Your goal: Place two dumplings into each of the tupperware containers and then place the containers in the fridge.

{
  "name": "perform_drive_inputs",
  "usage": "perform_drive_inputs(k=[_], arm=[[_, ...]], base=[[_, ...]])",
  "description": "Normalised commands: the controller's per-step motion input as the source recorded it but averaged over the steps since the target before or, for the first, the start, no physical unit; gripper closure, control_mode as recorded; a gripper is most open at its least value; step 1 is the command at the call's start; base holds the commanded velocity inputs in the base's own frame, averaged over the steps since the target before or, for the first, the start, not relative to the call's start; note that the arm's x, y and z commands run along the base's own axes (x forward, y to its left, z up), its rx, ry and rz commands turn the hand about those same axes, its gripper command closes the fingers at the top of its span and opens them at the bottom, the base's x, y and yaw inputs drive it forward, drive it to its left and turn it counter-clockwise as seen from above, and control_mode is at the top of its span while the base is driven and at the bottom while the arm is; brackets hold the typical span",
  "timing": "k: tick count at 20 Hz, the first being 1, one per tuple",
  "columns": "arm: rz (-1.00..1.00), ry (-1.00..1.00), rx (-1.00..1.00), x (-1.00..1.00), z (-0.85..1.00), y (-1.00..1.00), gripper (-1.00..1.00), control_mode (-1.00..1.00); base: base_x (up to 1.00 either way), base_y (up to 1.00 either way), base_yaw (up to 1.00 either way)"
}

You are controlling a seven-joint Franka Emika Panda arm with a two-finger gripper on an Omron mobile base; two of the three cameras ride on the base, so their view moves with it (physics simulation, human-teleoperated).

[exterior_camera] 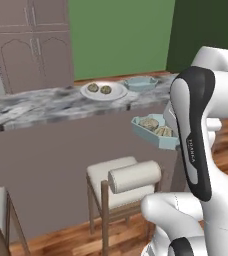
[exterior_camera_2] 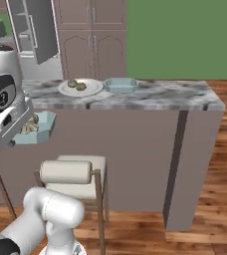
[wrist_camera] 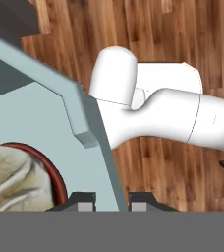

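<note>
My gripper (wrist_camera: 113, 201) is shut on the side wall of one pale teal tupperware container (wrist_camera: 79, 113), which hangs in the air in front of the counter, above the floor. This container (exterior_camera: 158, 140) (exterior_camera_2: 45, 119) holds two dumplings (exterior_camera: 149, 123) (exterior_camera_2: 30, 125), one of them close up as a dumpling (wrist_camera: 15, 177) in the hand view. The second tupperware container (exterior_camera: 140, 83) (exterior_camera_2: 121, 85) stands on the marble counter beside a round white plate (exterior_camera: 117, 93) (exterior_camera_2: 93, 90) with two more dumplings (exterior_camera: 93, 88) (exterior_camera_2: 73, 84). The fridge (exterior_camera_2: 33, 27) stands open at the back left.
The marble counter (exterior_camera: 46, 105) (exterior_camera_2: 160, 97) has a tall brown front panel. White-cushioned stools (exterior_camera: 121, 182) (exterior_camera_2: 75, 172) stand in front of it, beyond the held container. Brown wooden cabinets (exterior_camera: 33, 45) line the back wall. Wooden floor (exterior_camera_2: 205, 214) lies to the right.
</note>
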Motion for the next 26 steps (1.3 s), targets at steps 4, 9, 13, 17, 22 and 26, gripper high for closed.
perform_drive_inputs(k=[4, 9, 13, 17, 22, 26], arm=[[0.0, 0.0, 0.0, 0.0, 0.0, 0.0, 1.0, 1.0], [0.0, 0.0, 0.0, 0.0, 0.0, 0.0, 1.0, 1.0], [0.0, 0.0, 0.0, 0.0, 0.0, 0.0, 1.0, 1.0], [0.0, 0.0, 0.0, 0.0, 0.0, 0.0, 1.0, 1.0], [0.0, 0.0, 0.0, 0.0, 0.0, 0.0, 1.0, 1.0], [0.0, 0.0, 0.0, 0.0, 0.0, 0.0, 1.0, 1.0]], base=[[0.29, -1.0, 0.0], [0.17, -1.0, 0.0], [0.15, -1.0, 0.0], [0.17, -1.0, 0.0], [0.2, -1.0, 0.0], [0.38, -1.0, 0.0]])
